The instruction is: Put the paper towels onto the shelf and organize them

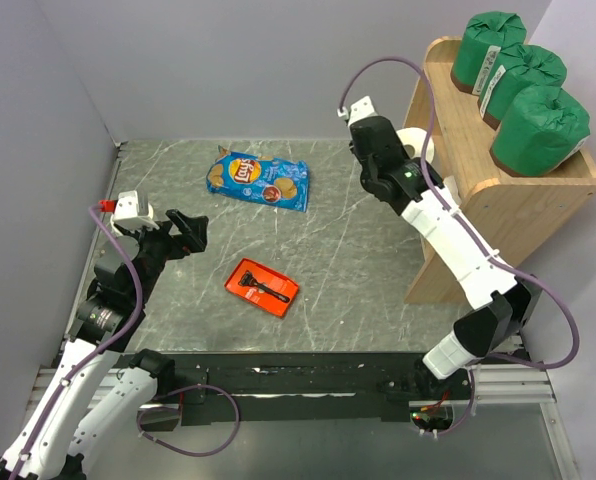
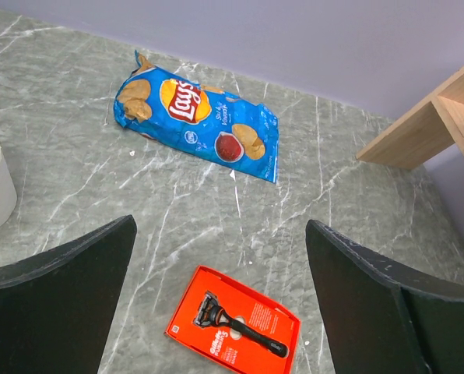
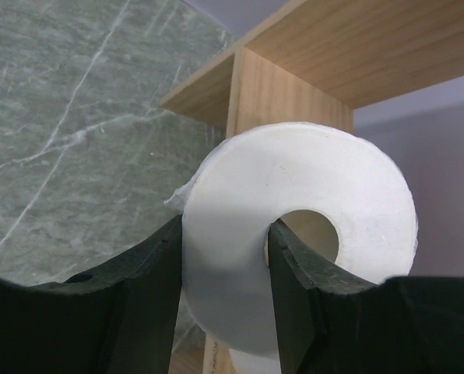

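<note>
The blue bag [image 2: 197, 117] reads "Lay's". The left pincer [image 2: 220, 230] gapes wide, empty; the right pincer [image 3: 224, 234] pinches the wall of a white roll [image 3: 333, 187].

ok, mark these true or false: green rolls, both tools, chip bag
1. Three green-wrapped rolls sit on the top level of the shelf. True.
2. The left tool holds a white roll. False: it is open and empty, above the table.
3. The right tool is closed on a white roll beside the shelf. True.
4. The chip bag lies on the shelf. False: it lies flat on the table.
</note>
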Tool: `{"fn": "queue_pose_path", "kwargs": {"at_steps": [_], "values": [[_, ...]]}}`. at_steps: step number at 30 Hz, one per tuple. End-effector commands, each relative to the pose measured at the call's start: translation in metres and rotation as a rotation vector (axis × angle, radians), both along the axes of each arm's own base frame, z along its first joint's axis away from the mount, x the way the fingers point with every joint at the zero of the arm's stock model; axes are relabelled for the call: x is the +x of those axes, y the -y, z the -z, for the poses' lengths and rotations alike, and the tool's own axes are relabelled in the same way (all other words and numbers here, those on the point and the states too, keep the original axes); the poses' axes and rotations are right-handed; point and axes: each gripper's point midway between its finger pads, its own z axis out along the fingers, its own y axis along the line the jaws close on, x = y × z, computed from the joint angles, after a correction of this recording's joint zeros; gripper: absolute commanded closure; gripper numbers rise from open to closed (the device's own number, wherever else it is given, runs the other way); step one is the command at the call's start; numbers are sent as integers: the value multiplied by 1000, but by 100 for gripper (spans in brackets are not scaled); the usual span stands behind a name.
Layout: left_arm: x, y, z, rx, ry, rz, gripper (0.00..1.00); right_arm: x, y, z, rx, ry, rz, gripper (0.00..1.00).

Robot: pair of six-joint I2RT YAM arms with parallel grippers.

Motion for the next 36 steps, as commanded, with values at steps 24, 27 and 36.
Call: {"fn": "queue_pose_path", "kwargs": {"at_steps": [24,27,36], "values": [[0,-1,-18,-13,57,-2,3,-14,52,-9,63,48,180,63],[0,0,-18,-13,57,1,3,-14,55,-8,75,45,187,63],[0,0,-18,-14,57,3,3,-10,63,1,79,40,192,58]]}}
